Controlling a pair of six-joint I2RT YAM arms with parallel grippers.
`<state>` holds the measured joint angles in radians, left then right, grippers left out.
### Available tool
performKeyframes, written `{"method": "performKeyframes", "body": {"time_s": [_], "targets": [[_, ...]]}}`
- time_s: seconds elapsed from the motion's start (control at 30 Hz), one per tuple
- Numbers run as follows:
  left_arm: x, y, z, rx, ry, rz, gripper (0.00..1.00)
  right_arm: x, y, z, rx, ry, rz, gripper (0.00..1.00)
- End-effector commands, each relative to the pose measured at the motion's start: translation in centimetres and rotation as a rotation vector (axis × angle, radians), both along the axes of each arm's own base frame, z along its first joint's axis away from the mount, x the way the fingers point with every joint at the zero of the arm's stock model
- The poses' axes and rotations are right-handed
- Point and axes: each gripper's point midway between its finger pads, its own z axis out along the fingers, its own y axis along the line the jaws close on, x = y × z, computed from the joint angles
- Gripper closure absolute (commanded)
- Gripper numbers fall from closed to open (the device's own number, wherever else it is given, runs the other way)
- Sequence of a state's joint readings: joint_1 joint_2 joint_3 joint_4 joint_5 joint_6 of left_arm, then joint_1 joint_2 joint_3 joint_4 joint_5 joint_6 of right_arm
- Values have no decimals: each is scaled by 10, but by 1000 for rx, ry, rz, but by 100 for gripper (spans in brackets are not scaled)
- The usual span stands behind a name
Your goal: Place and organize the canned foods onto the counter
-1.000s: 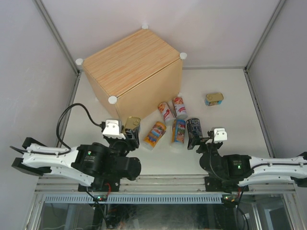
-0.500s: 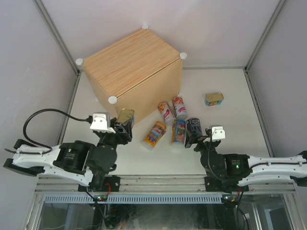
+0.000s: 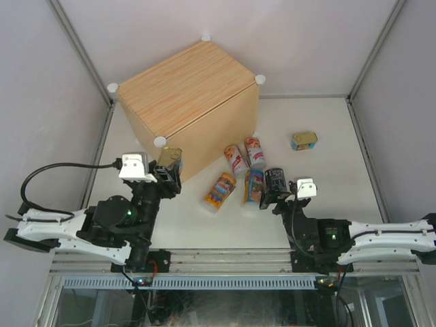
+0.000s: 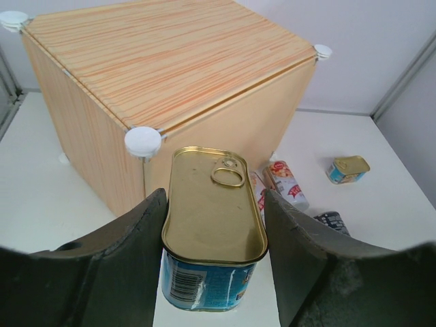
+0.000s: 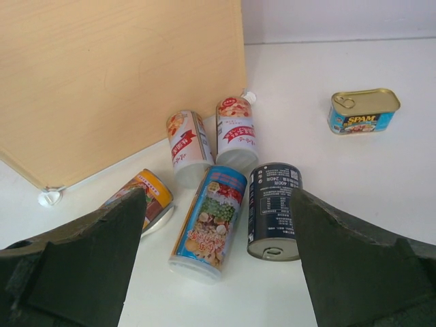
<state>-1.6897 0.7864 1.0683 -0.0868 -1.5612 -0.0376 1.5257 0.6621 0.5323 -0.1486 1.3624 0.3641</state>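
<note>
The counter (image 3: 184, 95) stands at the far left of the tabletop (image 3: 334, 177), one corner turned toward the arms and capped by a white knob (image 3: 159, 141). A narrow strip of white surface runs between its left face and the left wall. To its right the tabletop is wider, ending at the metal rail under the right wall.

Five cans lie on their sides in a loose cluster just off the counter's right face. Two red-white cans (image 5: 189, 146) (image 5: 234, 131) are farthest, one nearly against the box's foot. An orange can (image 5: 139, 201), a blue can (image 5: 210, 221) and a dark can (image 5: 274, 210) lie nearer the arms. A flat tin (image 5: 363, 110) sits upright well apart to the right, with bare surface between it and the cluster.

The left hand (image 4: 214, 197) is clamped on the other flat tin (image 4: 214, 204). Its fingers press the long sides, and the gold top with its pull ring faces up. The tin hangs above the tabletop just in front of the knobbed corner. Whether it touches the box cannot be told.

The left arm lies low along the near-left edge, bends over its base and reaches forward toward that corner. The right arm stretches in from the right along the near edge. Its wrist is angled toward the cluster. The right hand (image 5: 216, 197) is spread wide and grips nothing, its fingers well above the tabletop.
</note>
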Motion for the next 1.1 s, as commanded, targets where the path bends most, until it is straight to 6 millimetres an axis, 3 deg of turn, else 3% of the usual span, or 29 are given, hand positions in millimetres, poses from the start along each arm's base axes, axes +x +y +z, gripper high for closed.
{"method": "performKeyframes", "body": {"time_s": [0.0, 0.17, 0.5, 0.63, 0.9, 1.07], "targets": [[7, 28, 7, -36, 29, 116, 100, 0, 7, 23, 57, -9, 7, 14], [13, 32, 15, -58, 13, 108, 100, 2, 12, 28, 53, -13, 14, 14], [29, 40, 56, -41, -114, 85, 100, 10, 21, 38, 69, -24, 38, 14], [39, 44, 63, -24, -173, 103, 100, 15, 24, 43, 75, -33, 46, 14], [73, 44, 70, -24, -277, 137, 100, 33, 29, 47, 92, -41, 55, 14], [108, 43, 77, -10, -329, 141, 100, 47, 33, 49, 105, -48, 72, 14]]}}
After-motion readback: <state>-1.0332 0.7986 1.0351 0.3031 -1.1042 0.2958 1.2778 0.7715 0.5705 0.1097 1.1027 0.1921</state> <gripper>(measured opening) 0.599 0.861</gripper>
